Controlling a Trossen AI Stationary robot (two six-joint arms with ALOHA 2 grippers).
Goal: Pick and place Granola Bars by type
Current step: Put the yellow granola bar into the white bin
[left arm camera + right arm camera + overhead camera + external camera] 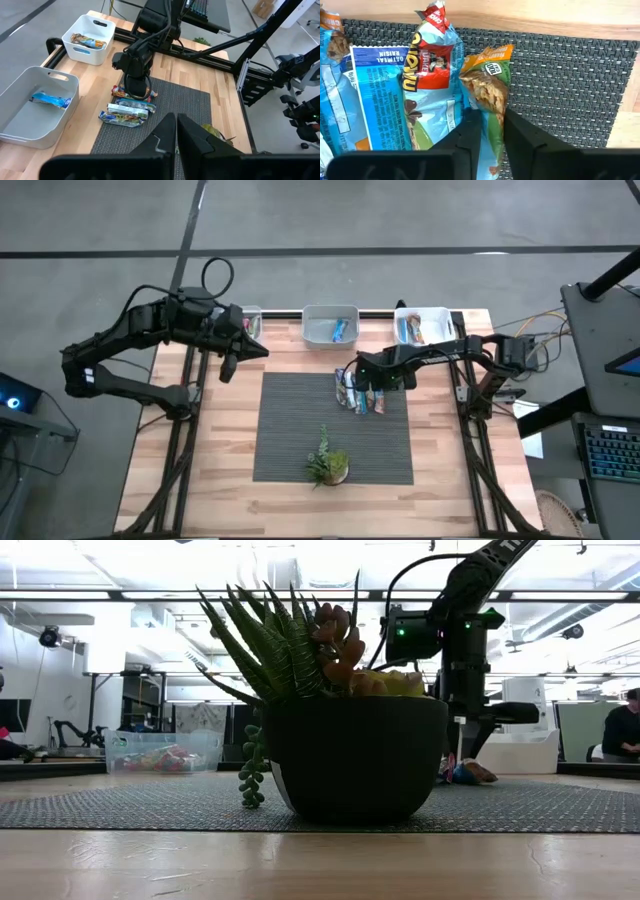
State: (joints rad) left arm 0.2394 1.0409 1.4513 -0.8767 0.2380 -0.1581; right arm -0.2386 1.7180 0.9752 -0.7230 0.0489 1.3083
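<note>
Several granola bars [360,392] lie side by side on the grey mat [290,430]. The right wrist view shows a blue bar [375,100], a red-and-blue bar [430,75] and an orange-and-green bar [487,85]. My right gripper [372,385] points down over them and is shut on the orange-and-green bar. My left gripper [228,370] hangs shut and empty above the table's far left part. My right gripper pinches the orange-and-green bar by its two long edges [492,117] between its two fingers [470,132]. The fingers come from above, pointing down, and lie across the bar. The bar lies flat on the mat, next to the red-and-blue bar.
A small potted plant [328,463] stands on the mat's near part. Three bins line the far edge: one at the left [252,315], a middle one [312,310] with a blue bar, and a right one [440,315] with bars. Bare wood surrounds the mat.
</note>
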